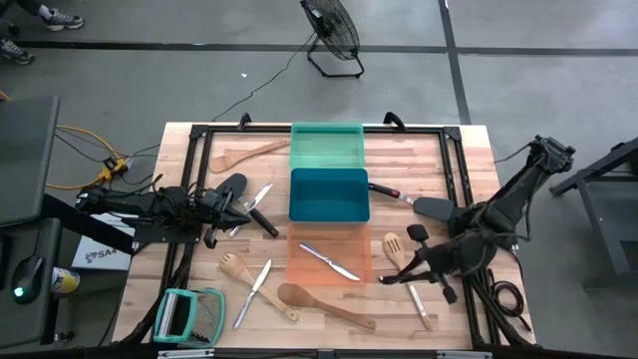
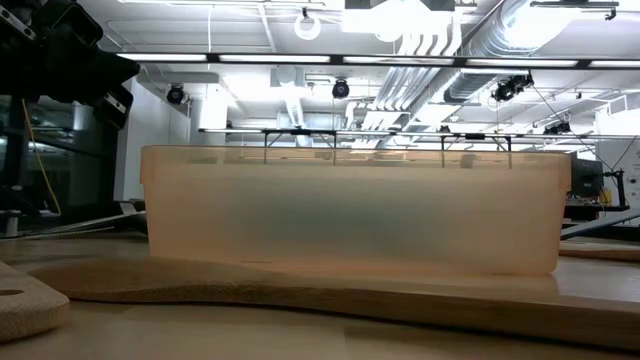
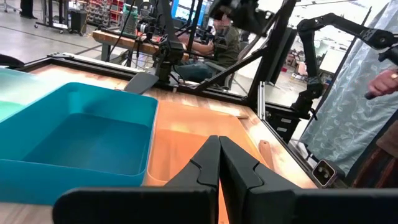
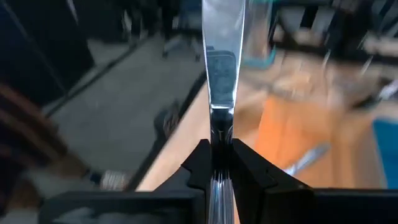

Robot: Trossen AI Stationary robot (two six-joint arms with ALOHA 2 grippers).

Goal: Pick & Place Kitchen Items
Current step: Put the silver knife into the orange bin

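My right gripper (image 1: 392,277) is near the table's right front, beside the orange tray (image 1: 329,261), and is shut on a silver metal knife (image 4: 222,56). My left gripper (image 1: 242,207) is shut and empty at the left, next to the blue tray (image 1: 329,194); it also shows in the left wrist view (image 3: 219,163). A black spatula (image 1: 229,185) and a black-handled knife (image 1: 261,207) lie on the table by the left gripper. A silver utensil (image 1: 330,261) lies in the orange tray. My right gripper pinches the knife between its two fingers, about where the blade meets the handle (image 4: 221,124). The knife stands across the fingers. Its blade sticks up above the fingers, and its handle (image 4: 217,186) hangs down below them.
The green tray (image 1: 327,147) is at the far middle. On the table lie a wooden spatula (image 1: 244,157), a wooden fork (image 1: 236,267), a silver knife (image 1: 254,289), a wooden spoon (image 1: 319,304), a slotted wooden spatula (image 1: 395,245), another knife (image 1: 420,309) and a black spatula (image 1: 431,207). A green slicer (image 1: 189,314) is at the front left.
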